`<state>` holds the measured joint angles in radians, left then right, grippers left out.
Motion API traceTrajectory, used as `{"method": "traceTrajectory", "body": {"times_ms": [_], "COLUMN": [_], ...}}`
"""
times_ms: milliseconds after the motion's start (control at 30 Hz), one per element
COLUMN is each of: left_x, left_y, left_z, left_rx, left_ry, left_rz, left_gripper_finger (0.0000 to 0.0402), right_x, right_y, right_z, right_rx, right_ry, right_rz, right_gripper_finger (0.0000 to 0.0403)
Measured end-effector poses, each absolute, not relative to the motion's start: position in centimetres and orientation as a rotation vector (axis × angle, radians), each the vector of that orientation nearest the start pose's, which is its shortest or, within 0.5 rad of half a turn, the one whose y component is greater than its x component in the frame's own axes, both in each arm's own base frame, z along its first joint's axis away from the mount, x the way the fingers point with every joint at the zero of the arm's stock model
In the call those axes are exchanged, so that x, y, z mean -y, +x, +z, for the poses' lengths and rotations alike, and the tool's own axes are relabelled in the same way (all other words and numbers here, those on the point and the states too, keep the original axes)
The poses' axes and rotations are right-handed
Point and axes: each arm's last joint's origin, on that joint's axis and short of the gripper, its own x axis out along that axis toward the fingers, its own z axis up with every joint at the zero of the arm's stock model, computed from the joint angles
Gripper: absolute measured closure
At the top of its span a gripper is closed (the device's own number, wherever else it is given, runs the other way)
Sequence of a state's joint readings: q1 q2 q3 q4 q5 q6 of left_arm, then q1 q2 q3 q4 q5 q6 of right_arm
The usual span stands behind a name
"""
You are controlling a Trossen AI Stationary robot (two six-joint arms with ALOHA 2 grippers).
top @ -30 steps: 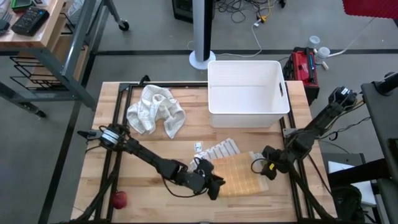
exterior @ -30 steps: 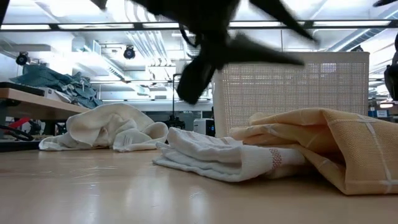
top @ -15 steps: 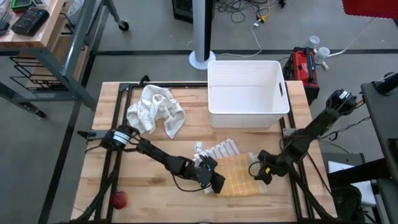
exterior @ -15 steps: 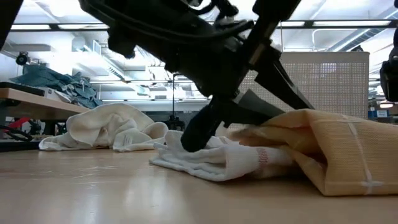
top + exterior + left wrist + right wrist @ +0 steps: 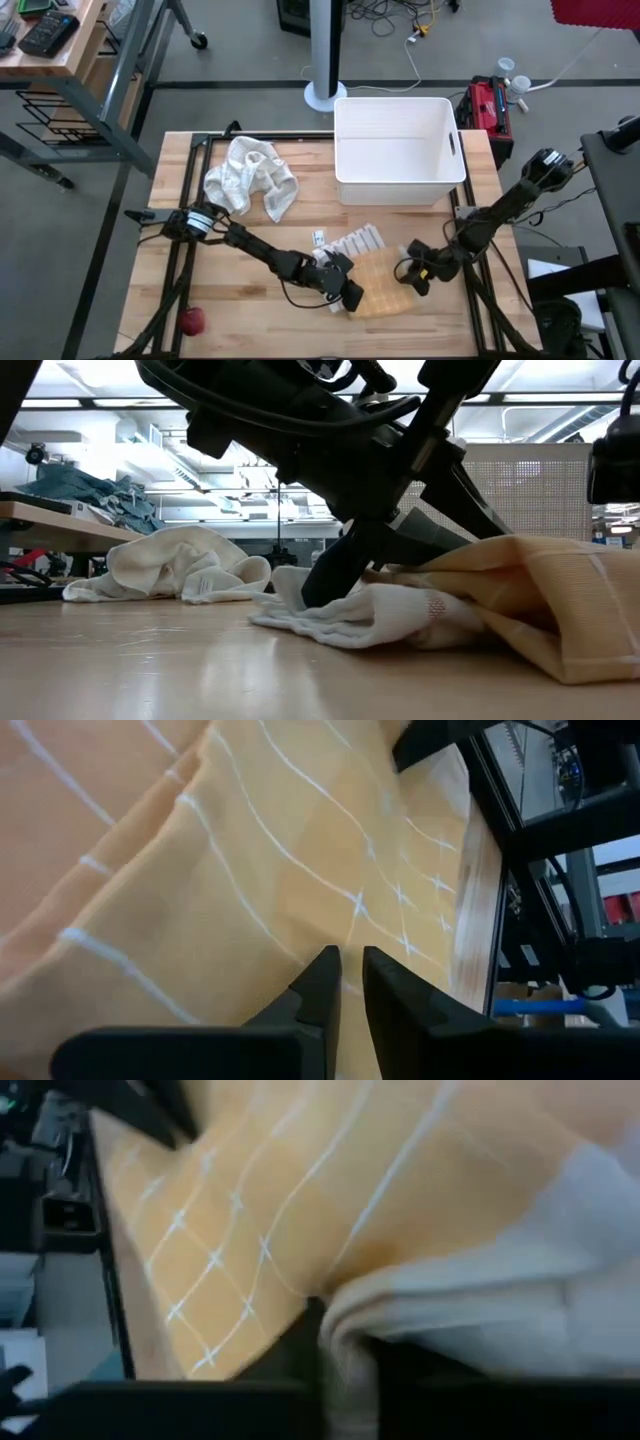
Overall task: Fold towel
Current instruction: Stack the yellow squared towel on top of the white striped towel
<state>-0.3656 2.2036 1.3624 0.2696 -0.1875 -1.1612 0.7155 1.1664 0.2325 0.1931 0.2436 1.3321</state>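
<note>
An orange towel [image 5: 383, 288] with a white grid lies rumpled on the wooden table, near its front edge. My left gripper [image 5: 352, 297] is shut on the towel's left edge, and my right gripper [image 5: 412, 277] is shut on its right edge. A white striped towel [image 5: 352, 243] lies just beyond the orange towel, touching it. In the low view the orange towel [image 5: 520, 590] humps up over white cloth [image 5: 380, 615]. My left gripper pinches the orange towel's left edge [image 5: 335, 935] between its two fingers, coming slanting down from the table's left. The edge lies low on the table, and I cannot tell how many layers are held. My right gripper pinches a fold at the towel's right edge [image 5: 345, 1315], where pale cloth shows beside the orange. Its fingers slant down from the table's right, and the fold is bunched and slack.
A crumpled white towel [image 5: 250, 178] lies at the far left of the table. A white bin [image 5: 400, 150] stands at the far edge, right of centre. A red ball [image 5: 190, 320] sits at the near left corner. Black frame rails run along both table sides.
My left gripper has come down onto the orange towel's left edge. My right gripper has gone toward the table's left onto the right edge. The towel is narrower and more humped than before.
</note>
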Motion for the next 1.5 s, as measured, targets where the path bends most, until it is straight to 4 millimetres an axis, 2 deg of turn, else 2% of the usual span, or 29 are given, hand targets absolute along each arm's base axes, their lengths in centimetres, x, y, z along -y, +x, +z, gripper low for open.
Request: {"method": "traceTrajectory", "body": {"times_ms": [67, 200, 467, 767, 933, 1067, 1167, 1233, 1500], "left_x": [16.2, 16.4, 16.5, 16.6, 16.4, 16.3, 16.5, 16.6, 16.2], "left_y": [43.6, 43.7, 43.7, 43.9, 42.6, 40.1, 38.5, 38.1, 38.6], "left_z": [12.2, 12.4, 12.6, 15.9, 17.1, 19.3, 19.0, 18.5, 16.8], "left_rx": [-0.576, -0.558, -0.548, -0.411, -0.512, -0.574, -0.648, -0.716, -0.750], "left_ry": [-0.962, -0.942, -0.936, -0.923, -0.916, -0.895, -0.903, -0.941, -1.000], "left_rz": [0.162, 0.136, 0.127, 0.035, 0.123, 0.325, 0.455, 0.479, 0.527], "left_gripper_finger": [0.0367, 0.0396, 0.0401, 0.0401, 0.0398, 0.0393, 0.0391, 0.0383, 0.0304], "right_x": [-11.4, -11.8, -12.2, -12.2, -12.2, -12.2, -12.3, -12.3, -12.3], "right_y": [14.3, 14.8, 15.5, 15.4, 15.4, 15.4, 15.4, 15.4, 15.4], "right_z": [12.5, 13.6, 14.7, 14.8, 14.8, 14.8, 14.9, 14.9, 14.9], "right_rx": [-0.803, -0.765, -0.734, -0.756, -0.758, -0.760, -0.758, -0.758, -0.761], "right_ry": [0.889, 0.877, 0.849, 0.819, 0.809, 0.802, 0.784, 0.776, 0.747], "right_rz": [-0.023, 0.024, 0.062, 0.055, 0.062, 0.068, 0.077, 0.080, 0.105], "right_gripper_finger": [0.0386, 0.0394, 0.0396, 0.0396, 0.0396, 0.0396, 0.0396, 0.0396, 0.0396]}}
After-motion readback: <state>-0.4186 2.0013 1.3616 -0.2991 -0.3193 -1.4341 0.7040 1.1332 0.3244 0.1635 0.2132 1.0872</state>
